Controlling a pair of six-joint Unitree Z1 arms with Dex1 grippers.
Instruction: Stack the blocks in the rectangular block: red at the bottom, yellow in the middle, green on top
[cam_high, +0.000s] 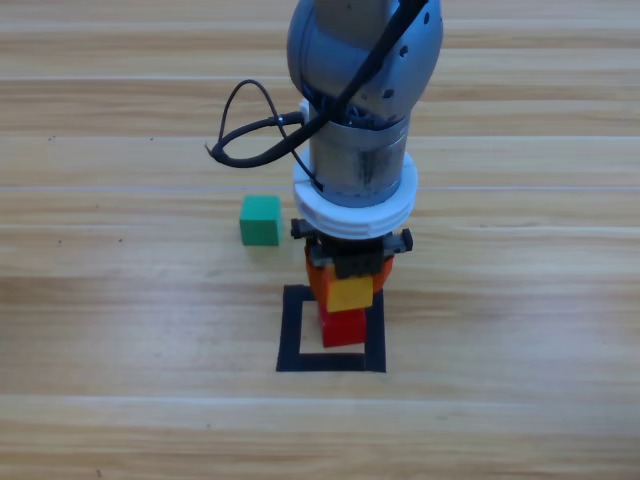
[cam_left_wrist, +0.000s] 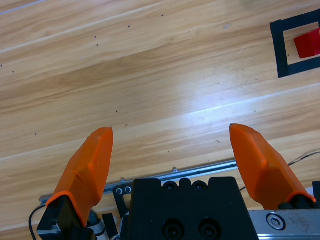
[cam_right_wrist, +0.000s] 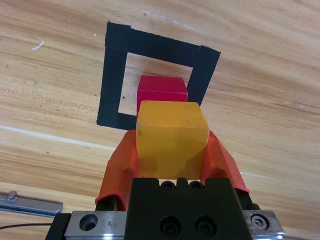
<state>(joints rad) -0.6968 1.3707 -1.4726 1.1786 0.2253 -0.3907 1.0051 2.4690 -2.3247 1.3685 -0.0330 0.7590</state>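
Looking down on the wooden table (cam_high: 120, 420), we count three small cubes, one of each colour, all with sharp edges and flat faces. We take the black tape square (cam_high: 293, 335) as our landmark: a flat, matte outline with bare wood grain showing inside it.

The glossy red cube (cam_high: 343, 328) sits inside the tape square, near its right side, close to the near strip of tape. The plain yellow cube (cam_high: 350, 294) is clamped between the two orange jaws of the right gripper (cam_high: 347, 285), directly above the far edge of the square and over the red cube; from the right wrist view the yellow cube (cam_right_wrist: 171, 137) overlaps the top of the red one (cam_right_wrist: 161, 92), and we cannot tell whether the two touch. The teal-green cube (cam_high: 261, 220) rests alone on the table beyond the square's far left corner, well apart from the tape and clear on all four sides.

We see two grippers. The left gripper (cam_left_wrist: 172, 152) shows only in its own wrist view, its smooth, tapered orange jaws spread wide over bare wood, with the tape square (cam_left_wrist: 280, 50) and the red cube (cam_left_wrist: 308, 44) far off at the top right corner.
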